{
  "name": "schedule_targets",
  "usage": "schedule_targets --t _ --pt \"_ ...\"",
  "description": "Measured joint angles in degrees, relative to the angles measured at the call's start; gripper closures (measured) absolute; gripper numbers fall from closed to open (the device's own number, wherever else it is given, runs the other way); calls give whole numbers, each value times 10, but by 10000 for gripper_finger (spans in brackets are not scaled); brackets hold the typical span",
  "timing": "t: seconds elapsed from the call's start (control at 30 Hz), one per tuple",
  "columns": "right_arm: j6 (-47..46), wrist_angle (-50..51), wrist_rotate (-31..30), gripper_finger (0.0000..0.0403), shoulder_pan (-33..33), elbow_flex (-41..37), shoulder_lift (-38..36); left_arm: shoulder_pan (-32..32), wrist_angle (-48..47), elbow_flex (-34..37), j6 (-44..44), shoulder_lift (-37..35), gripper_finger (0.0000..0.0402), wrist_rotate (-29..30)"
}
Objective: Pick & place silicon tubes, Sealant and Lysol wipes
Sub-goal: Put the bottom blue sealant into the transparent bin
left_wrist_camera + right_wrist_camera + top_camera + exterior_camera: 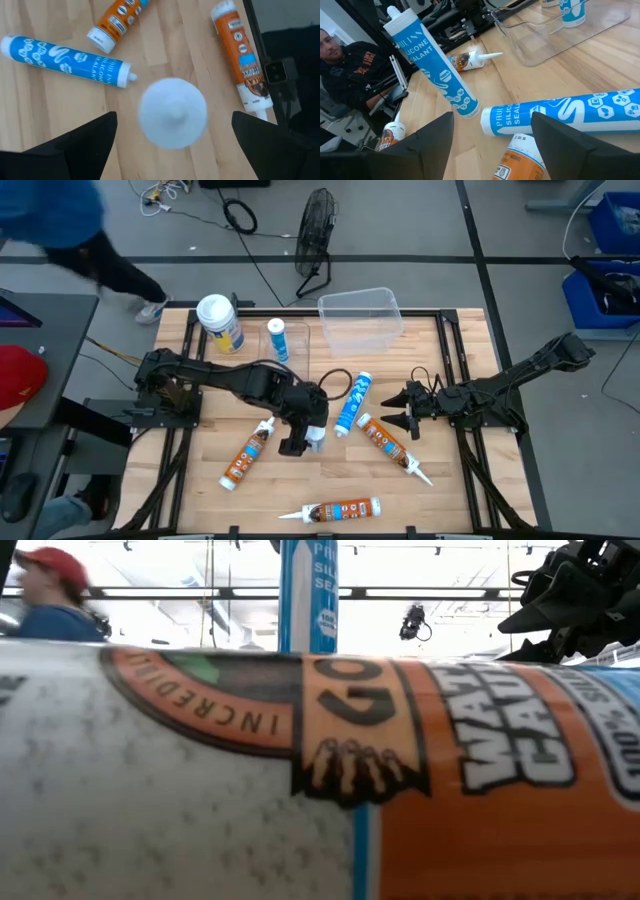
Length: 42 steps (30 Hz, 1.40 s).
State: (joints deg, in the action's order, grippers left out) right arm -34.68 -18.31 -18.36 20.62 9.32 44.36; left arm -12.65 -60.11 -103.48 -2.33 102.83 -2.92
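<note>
A blue-and-white silicone tube (pixel 316 436) stands on its base near the table's middle, nozzle up; it also shows in the right wrist view (pixel 432 67) and the low view (pixel 308 595). My left gripper (pixel 303 442) hovers over it, open, fingers pointing down on either side of its top (pixel 172 112) without touching. A second blue tube (pixel 353 402) lies flat to its right. My right gripper (pixel 405 412) is open and empty, just above an orange sealant tube (pixel 388 440) and next to the lying blue tube (pixel 570 117). The Lysol wipes canister (pixel 220 323) stands at the far left.
A clear plastic bin (pixel 360 315) sits at the far edge, with a short blue tube (pixel 278 340) standing beside it. Orange sealant tubes lie at the near left (pixel 248 452) and near edge (pixel 335 508); the latter fills the low view (pixel 400 790). A person (pixel 60 230) moves beyond the table's far left.
</note>
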Motion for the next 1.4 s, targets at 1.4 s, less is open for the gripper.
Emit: schedule_targets --t 1.4 --pt "-4 3 0 130 0 0 0 -6 10 0 37 39 161 2"
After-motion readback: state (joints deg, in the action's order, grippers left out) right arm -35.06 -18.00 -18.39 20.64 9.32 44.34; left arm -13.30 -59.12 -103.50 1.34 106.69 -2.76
